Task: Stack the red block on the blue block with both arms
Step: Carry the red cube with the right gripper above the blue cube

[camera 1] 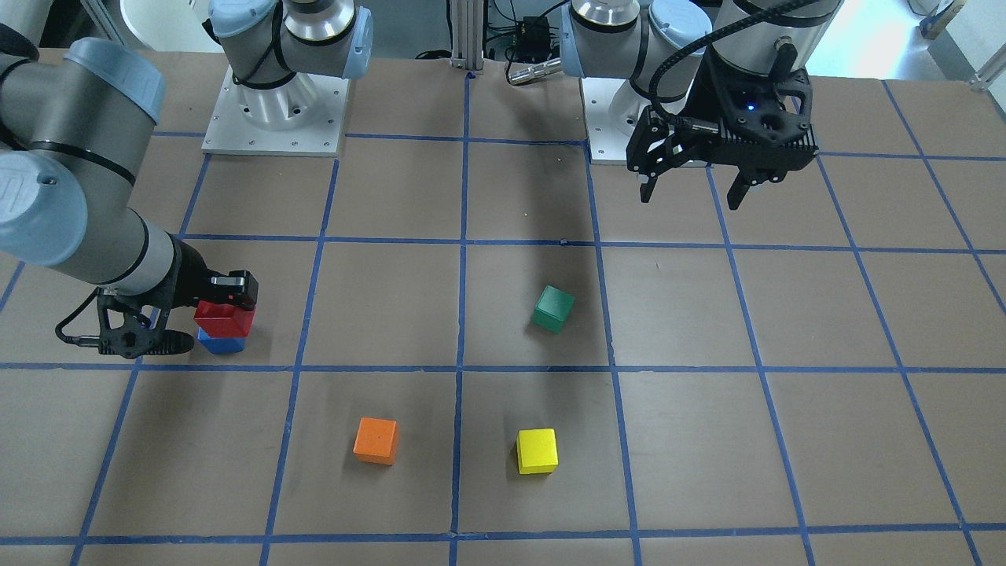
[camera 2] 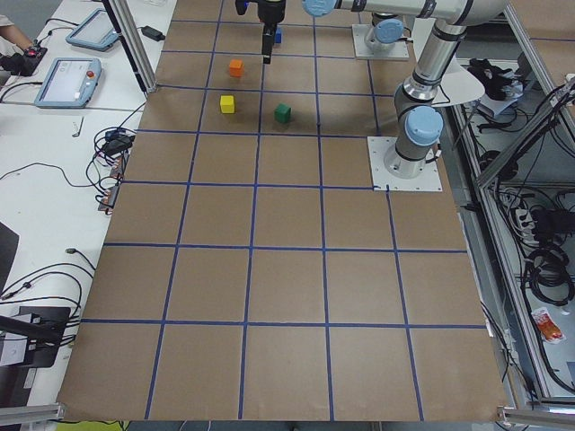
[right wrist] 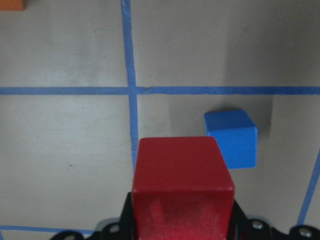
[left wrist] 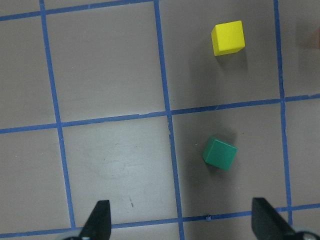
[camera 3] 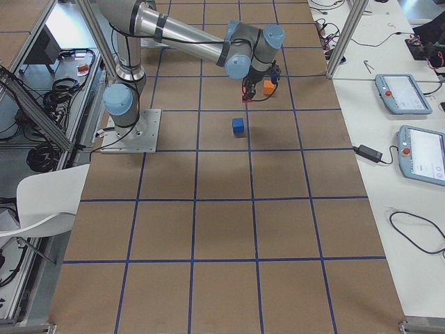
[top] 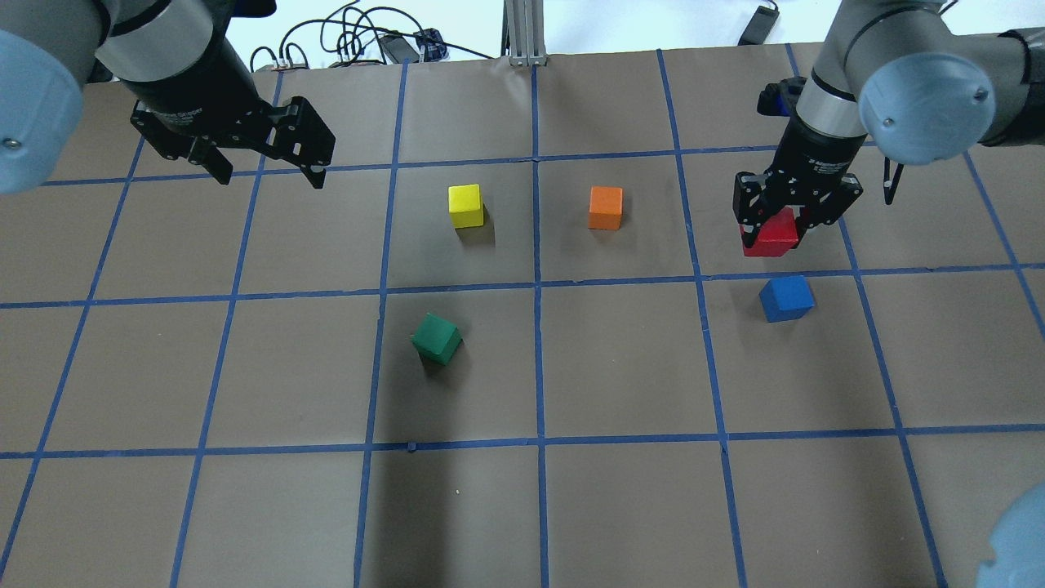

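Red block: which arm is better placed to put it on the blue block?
Right. The right pincer grips the red block, close to the blue block. The left pincer is open, empty and far off.

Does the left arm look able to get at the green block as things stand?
Probably yes: the left gripper hangs open and empty, and nothing stands between it and the green block.

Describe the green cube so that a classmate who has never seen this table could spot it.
On the brown table taped into blue squares, find the yellow cube. The green cube sits alone in the next square towards the robot. It is the only green one, turned askew to the tape.
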Controlling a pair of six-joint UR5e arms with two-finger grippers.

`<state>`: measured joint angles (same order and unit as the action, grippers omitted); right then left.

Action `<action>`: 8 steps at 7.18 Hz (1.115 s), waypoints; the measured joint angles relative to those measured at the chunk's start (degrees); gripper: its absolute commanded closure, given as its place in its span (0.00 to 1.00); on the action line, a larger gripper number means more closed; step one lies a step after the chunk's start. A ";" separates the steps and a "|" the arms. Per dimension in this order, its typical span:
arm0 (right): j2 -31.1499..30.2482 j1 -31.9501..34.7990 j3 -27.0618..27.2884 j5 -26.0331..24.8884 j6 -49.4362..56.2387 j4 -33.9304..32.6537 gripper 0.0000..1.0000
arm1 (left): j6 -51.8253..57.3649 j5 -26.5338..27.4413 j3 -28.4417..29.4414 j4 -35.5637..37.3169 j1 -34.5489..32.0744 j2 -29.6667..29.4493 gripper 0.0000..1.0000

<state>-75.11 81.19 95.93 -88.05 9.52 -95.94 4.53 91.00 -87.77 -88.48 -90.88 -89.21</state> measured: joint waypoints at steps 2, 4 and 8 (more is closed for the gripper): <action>-0.31 -2.19 4.49 -3.61 4.34 -2.41 1.00 | -0.11 -0.11 0.07 0.13 0.00 -0.02 0.00; -0.37 -4.14 7.72 -4.59 7.46 -6.47 1.00 | -0.18 -0.12 0.21 0.15 0.01 0.00 0.00; 0.15 -4.63 9.48 -4.59 8.15 -8.03 1.00 | -0.46 -0.07 0.11 0.24 0.06 0.06 0.00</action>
<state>-74.95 76.56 105.41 -92.64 17.67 -103.97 4.06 90.94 -87.66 -88.25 -90.82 -89.15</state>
